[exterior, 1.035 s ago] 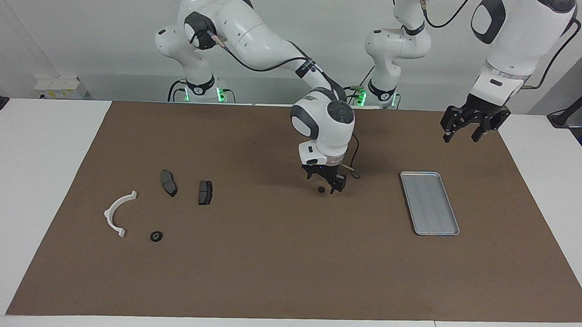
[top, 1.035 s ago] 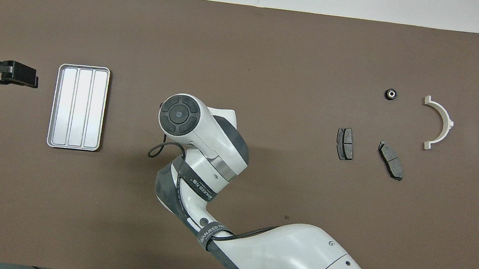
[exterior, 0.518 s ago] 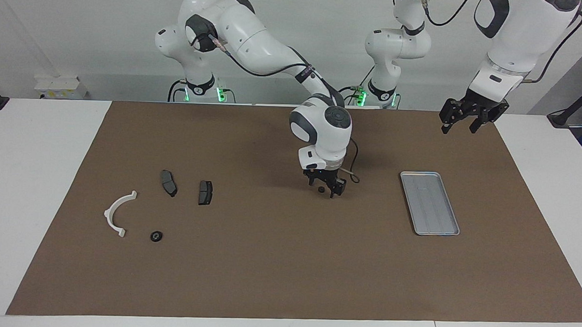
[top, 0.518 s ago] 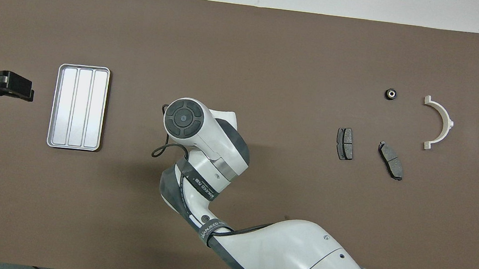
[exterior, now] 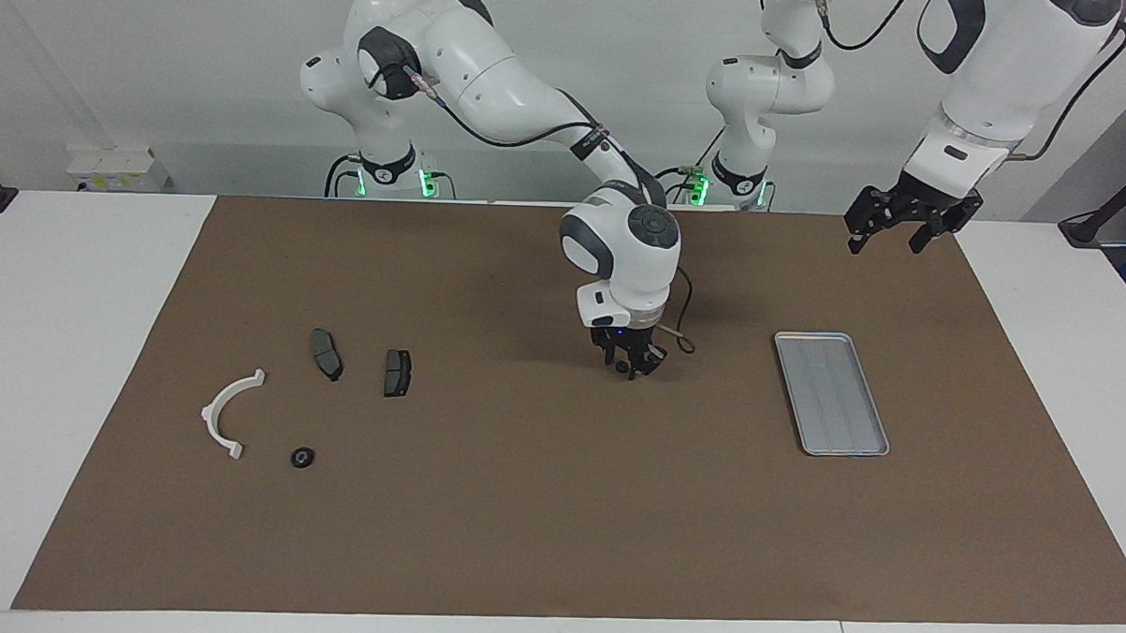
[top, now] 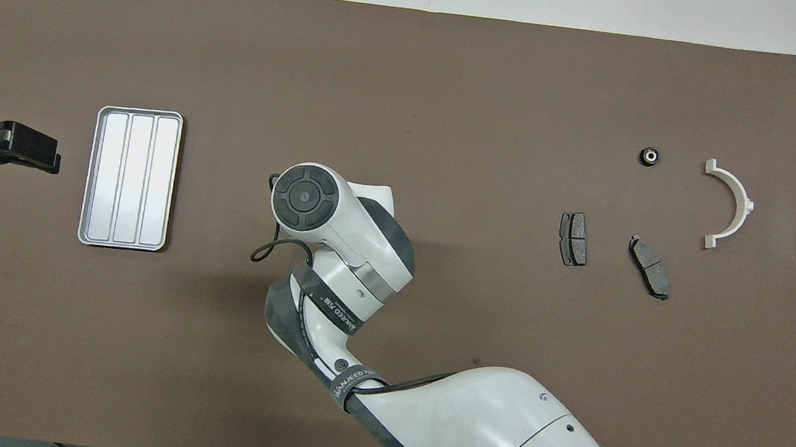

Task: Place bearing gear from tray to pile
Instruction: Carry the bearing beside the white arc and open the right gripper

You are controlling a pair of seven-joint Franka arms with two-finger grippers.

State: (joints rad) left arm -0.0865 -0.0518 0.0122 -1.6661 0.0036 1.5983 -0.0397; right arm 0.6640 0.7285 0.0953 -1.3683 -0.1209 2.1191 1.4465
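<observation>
The silver tray [exterior: 830, 393] lies empty on the brown mat toward the left arm's end; it also shows in the overhead view [top: 131, 178]. My right gripper [exterior: 626, 366] is down at the mat's middle, closing on a small black bearing gear [exterior: 623, 365]. In the overhead view the right arm's wrist hides both. The pile lies toward the right arm's end: a white half-ring [exterior: 225, 408], two dark brake pads [exterior: 327, 353] [exterior: 397, 373] and another black bearing gear [exterior: 302, 458]. My left gripper [exterior: 889, 236] hangs open and empty in the air.
The brown mat [exterior: 518, 521] covers most of the white table. The right arm stretches from its base across the mat's middle [top: 365, 250]. The left gripper [top: 25, 143] hangs beside the tray, over the mat's end.
The right gripper's fingers have closed in on the small black bearing gear at the mat's middle. The left gripper has risen and drawn back toward the robots.
</observation>
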